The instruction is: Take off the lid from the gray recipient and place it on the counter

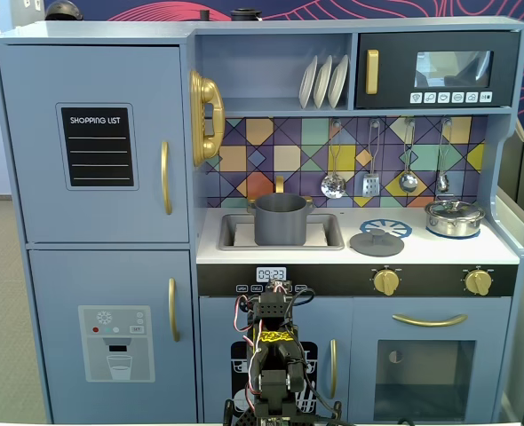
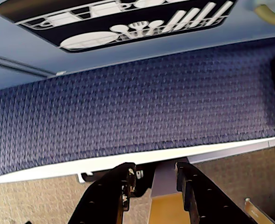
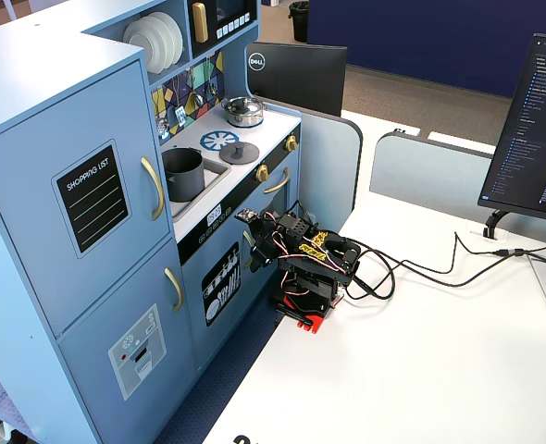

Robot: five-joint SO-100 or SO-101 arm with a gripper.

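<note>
In a fixed view from the front, the gray recipient (image 1: 281,219) stands in the recessed sink at the left part of the counter (image 1: 440,251). It is open on top. The lid (image 1: 377,241) lies flat on this surface, just right of the sink and touching the front edge of the blue burner mark (image 1: 385,228). A shiny silver pot (image 1: 454,217) sits near the right back corner, well apart from the lid. The arm is folded low in front of the kitchen, below the counter edge, and the gripper (image 1: 272,306) is far under both things.

In the wrist view, the gripper (image 2: 154,179) is released: its two dark fingers (image 2: 119,193) stand apart with nothing between them. Behind them I see blue carpet, the white desk edge and the dishwasher print (image 2: 128,21).

In the other fixed view, from the side, the lid (image 3: 235,153) rests on the white surface between the sink and the front edge, and the recipient (image 3: 183,174) is in the sink. The arm sits folded on the desk; the gripper (image 3: 254,248) is small here.

To my judgement the task looks finished. The risk now is small: if the arm rises again close to the front edge, it could push the lid off, because the lid lies not far from that edge.
</note>
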